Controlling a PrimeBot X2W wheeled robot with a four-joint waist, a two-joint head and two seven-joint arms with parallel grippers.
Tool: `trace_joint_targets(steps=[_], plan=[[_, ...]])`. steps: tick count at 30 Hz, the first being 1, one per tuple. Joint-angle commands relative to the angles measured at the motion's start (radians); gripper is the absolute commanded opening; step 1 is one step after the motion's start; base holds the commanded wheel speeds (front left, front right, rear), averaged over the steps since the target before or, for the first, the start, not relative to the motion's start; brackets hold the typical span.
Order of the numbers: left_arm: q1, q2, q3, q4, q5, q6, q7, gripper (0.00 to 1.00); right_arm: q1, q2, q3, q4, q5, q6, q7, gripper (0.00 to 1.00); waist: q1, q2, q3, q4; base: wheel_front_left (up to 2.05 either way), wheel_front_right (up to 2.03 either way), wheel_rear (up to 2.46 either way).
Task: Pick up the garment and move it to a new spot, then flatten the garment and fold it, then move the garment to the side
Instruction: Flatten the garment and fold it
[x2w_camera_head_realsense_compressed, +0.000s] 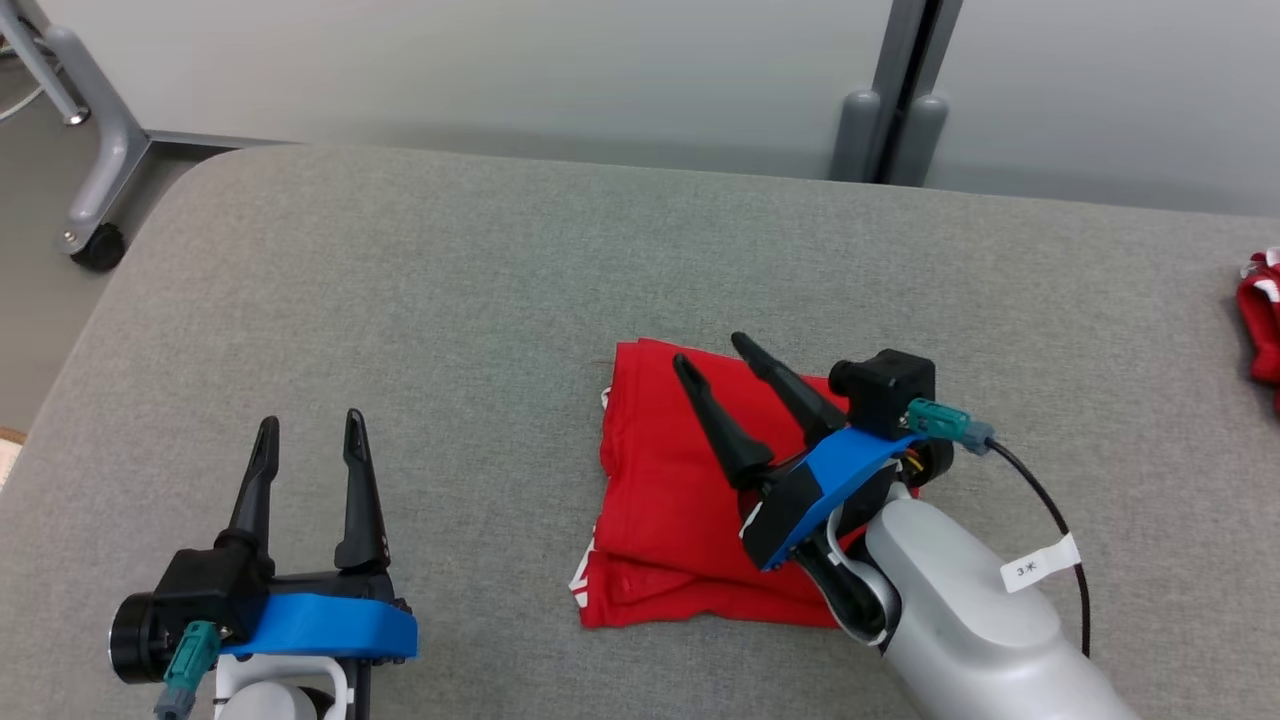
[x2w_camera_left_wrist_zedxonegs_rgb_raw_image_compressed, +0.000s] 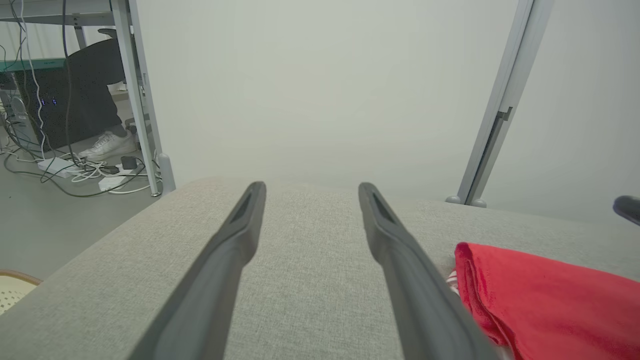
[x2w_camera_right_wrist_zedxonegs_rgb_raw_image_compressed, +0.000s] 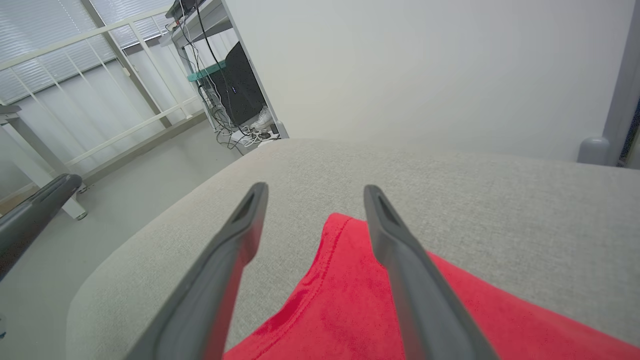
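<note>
Red garment (x2w_camera_head_realsense_compressed: 680, 490) lies folded in a flat stack on the table (x2w_camera_head_realsense_compressed: 400, 300), just right of centre. Right gripper (x2w_camera_head_realsense_compressed: 713, 352) is over it, fingers spread, holding nothing. Left gripper (x2w_camera_head_realsense_compressed: 311, 420) is spread too, over bare table. The cloth looks light and limp, and the layers will probably slide. You should pinch the whole stack at a folded edge.

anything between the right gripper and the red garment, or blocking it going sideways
Nothing visible. The right gripper is open right over the folded red garment; grey table lies bare on its left, another red cloth at the far right edge.
</note>
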Motion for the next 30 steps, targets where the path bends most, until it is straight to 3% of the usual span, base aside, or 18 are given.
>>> trace_joint_targets(steps=[1,14,30], plan=[[0.006,-0.001,0.001,-0.001,0.007,-0.004,-0.005,1.0,-0.014,-0.003,-0.014,-0.002,-0.016,0.001,-0.007,1.0,-0.0001,0.0,-0.012,-0.014,0.0,0.0,0.0],[0.051,-0.001,0.022,-0.014,0.027,-0.009,-0.005,1.0,0.211,-0.07,-0.388,-0.255,-0.28,0.0,-0.01,1.0,-0.0001,0.0,-0.053,-0.112,0.0,0.0,0.0],[0.091,0.003,0.039,0.016,0.066,-0.014,-0.004,1.0,0.513,-0.03,-0.595,-0.473,-0.391,0.001,0.026,1.0,-0.0001,0.0,-0.105,-0.15,0.0,0.0,0.0]])
